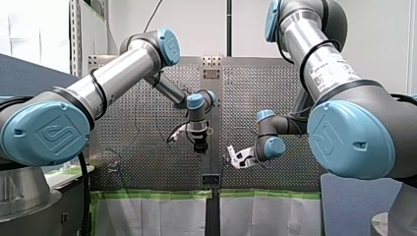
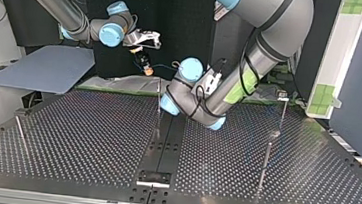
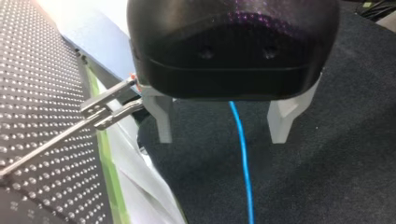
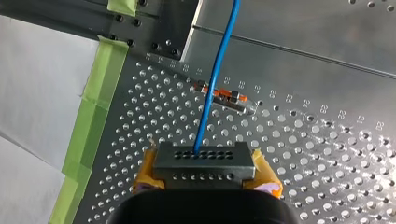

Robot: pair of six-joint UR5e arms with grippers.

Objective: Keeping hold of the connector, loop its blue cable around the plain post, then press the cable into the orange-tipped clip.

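My right gripper (image 4: 205, 176) is clenched on the dark connector (image 4: 204, 161), and its yellow pads (image 4: 264, 169) press on the two sides of it. From the face of the connector the blue cable (image 4: 215, 79) goes straight ahead of the gripper. It crosses in front of the orange-tipped clip (image 4: 225, 97), which stands just ahead over the perforated worktop (image 4: 327, 154) (whether the cable touches the clip, I cannot tell). In the top view this gripper hangs raised over the far side of the worktop, a little left of the middle.

My left gripper (image 3: 223, 134) is released. Its two pale fingers (image 3: 163, 119) stand wide apart, and the blue cable runs between them without touching either one. Beside this gripper the clip shows on the end of a thin rod.

In the top view a plain post (image 2: 265, 163) stands upright at the near right of the worktop, well apart from the connector.
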